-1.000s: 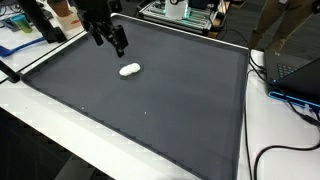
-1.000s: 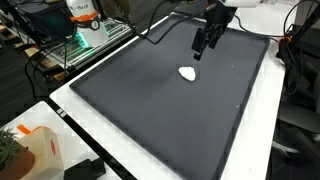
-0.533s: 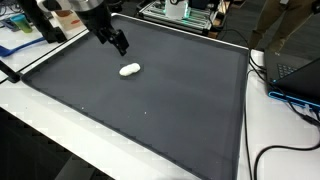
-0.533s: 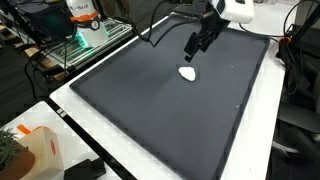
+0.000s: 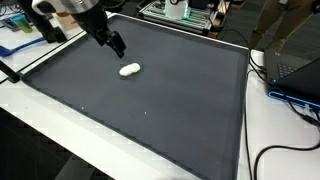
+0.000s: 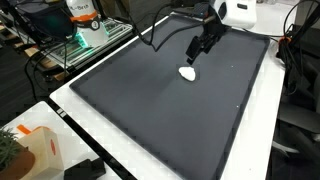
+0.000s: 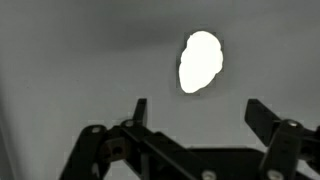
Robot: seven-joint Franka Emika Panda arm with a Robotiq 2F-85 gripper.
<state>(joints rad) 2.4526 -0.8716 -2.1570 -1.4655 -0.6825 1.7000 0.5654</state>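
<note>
Over the last second the end effector point(image 5: 117, 46) has tipped from near upright to a slant, tips now aimed at the white lump point(image 5: 130, 69). Jaws wide, nothing held. The lump lies unmoved on the dark mat point(image 5: 180, 110), just beyond the tips and not touched. Reads as lining up on it.

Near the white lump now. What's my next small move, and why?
Probably ease the gripper down toward the white lump: the jaws stand open, clear of it, and the wrist view shows it roughly centred ahead of them.
</note>
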